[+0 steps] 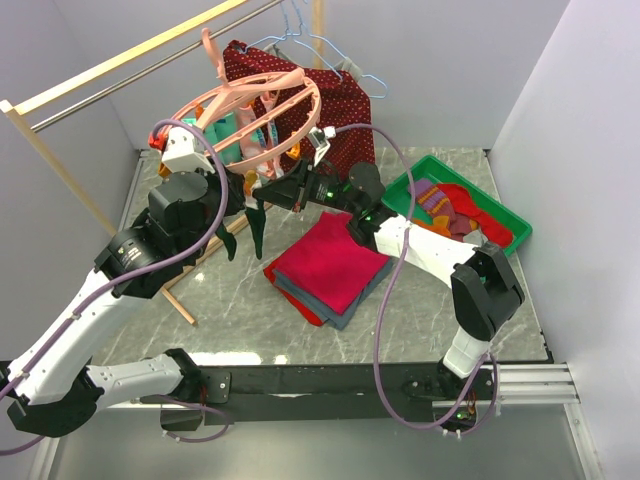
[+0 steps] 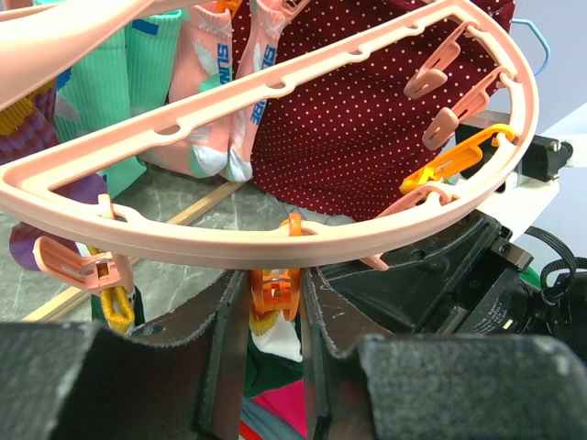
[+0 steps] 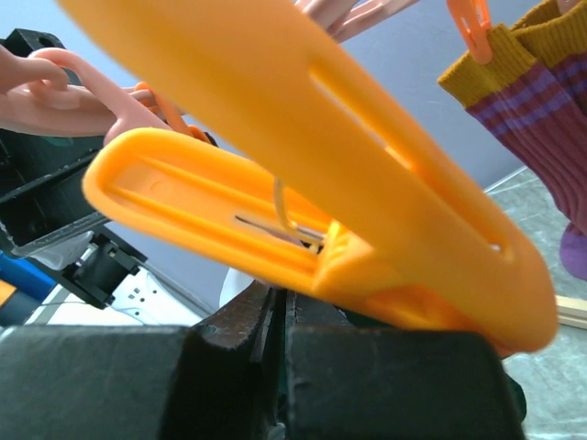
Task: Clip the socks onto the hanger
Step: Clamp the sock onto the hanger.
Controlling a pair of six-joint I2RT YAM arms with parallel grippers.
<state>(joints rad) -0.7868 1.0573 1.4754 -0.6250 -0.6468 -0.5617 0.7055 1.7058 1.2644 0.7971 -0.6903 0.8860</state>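
Two grippers were at the pink hanger (image 1: 262, 115): left gripper (image 2: 273, 302) pinched an orange clip (image 2: 275, 291) above the dark green sock (image 1: 258, 228); right gripper (image 3: 280, 307) sat shut, hold unseen. Squeezing squarely seemed wise.

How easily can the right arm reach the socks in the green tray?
Probably easily: the green tray lies beside it, nothing covering the socks. Its fingers are up by the pink hanger, so it must swing back first.

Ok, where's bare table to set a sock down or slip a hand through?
Bare marble table runs along the front, between the folded cloth stack and the black base rail. Crowded under the hanger: the left gripper pinches an orange clip, the right gripper alongside. The green tray holds socks.
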